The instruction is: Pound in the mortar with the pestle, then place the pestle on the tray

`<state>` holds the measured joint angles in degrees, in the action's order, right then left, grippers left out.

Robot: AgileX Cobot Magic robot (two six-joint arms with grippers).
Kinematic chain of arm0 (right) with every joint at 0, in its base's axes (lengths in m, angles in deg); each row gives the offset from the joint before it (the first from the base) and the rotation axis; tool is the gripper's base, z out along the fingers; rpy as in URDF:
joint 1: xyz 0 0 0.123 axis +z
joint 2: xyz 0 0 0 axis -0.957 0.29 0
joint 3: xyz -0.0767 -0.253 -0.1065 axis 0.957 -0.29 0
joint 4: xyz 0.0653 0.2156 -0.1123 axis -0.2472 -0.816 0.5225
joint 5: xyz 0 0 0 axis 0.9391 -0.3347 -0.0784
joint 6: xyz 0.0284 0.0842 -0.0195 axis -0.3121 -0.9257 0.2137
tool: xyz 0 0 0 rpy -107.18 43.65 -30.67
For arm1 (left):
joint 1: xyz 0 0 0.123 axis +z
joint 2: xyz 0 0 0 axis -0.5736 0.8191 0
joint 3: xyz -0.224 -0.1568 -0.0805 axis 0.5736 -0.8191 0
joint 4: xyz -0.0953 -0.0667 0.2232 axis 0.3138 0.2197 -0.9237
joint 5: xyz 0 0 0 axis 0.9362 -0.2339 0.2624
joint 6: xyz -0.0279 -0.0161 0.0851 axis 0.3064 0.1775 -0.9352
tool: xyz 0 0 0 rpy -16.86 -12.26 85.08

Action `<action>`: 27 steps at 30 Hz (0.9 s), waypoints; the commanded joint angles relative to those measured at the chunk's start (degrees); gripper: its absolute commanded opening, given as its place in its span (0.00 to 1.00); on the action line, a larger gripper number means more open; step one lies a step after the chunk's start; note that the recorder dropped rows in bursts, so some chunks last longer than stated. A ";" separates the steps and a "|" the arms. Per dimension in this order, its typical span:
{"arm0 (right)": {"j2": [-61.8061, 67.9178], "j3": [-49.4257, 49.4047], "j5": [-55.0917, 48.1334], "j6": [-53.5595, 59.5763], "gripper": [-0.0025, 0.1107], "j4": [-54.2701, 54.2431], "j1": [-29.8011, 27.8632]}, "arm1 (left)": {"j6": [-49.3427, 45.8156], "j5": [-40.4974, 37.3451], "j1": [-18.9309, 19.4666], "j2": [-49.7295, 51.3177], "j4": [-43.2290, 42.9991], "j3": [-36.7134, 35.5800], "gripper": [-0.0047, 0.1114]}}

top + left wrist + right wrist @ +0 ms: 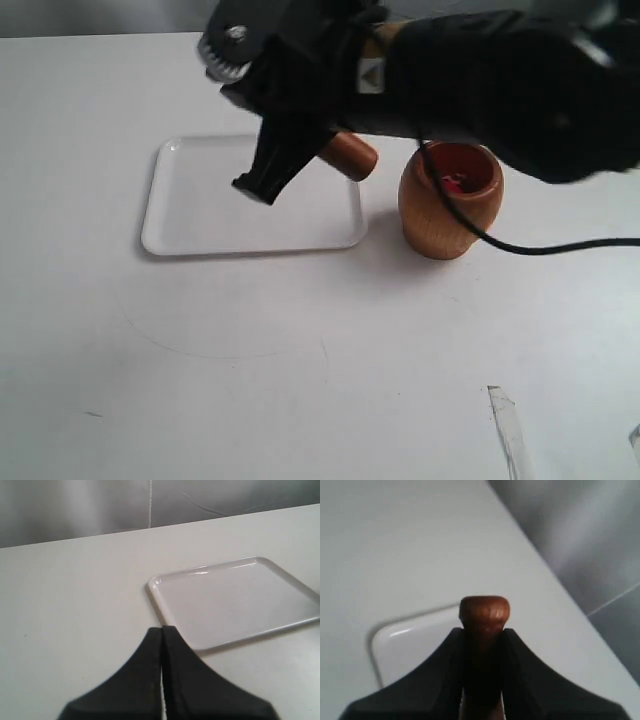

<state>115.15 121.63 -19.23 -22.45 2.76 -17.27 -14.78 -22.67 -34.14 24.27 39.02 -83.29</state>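
The white tray (200,215) lies flat on the table at left of centre. To its right stands the light-brown mortar (450,205), upright, its reddish inside showing. My right gripper (258,185) reaches across over the tray's right part and is shut on the dark reddish-brown pestle (348,155), which hangs tilted in the air, thick end toward the mortar. In the right wrist view the pestle's knob (484,611) sticks out past the right gripper (483,632), with a tray corner (410,645) below. My left gripper (162,629) is shut on nothing, held up in the air away from the tray.
A black cable (560,247) trails from the right arm past the mortar toward the right edge. A clear plastic strip (508,425) lies near the front right. A grey curtain (100,505) backs the table's far edge.
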 commanded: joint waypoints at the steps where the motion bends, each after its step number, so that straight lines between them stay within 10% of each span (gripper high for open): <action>1: -9.02 -12.42 20.58 -0.89 0.02 -4.32 -3.55 | 0.47 0.17 -0.44 -0.07 0.42 -0.03 0.04; 9: -13.15 -36.23 68.47 -5.62 0.02 -15.12 -6.23 | 0.47 0.17 -0.44 -0.07 0.42 -0.03 0.04; 27: 13.70 -30.74 69.96 -13.53 0.02 -14.76 -12.09 | 0.47 0.17 -0.44 -0.07 0.42 -0.03 0.04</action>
<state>125.18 89.98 49.95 -35.65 -12.50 -29.15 -14.78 -22.67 -34.14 24.27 39.02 -83.29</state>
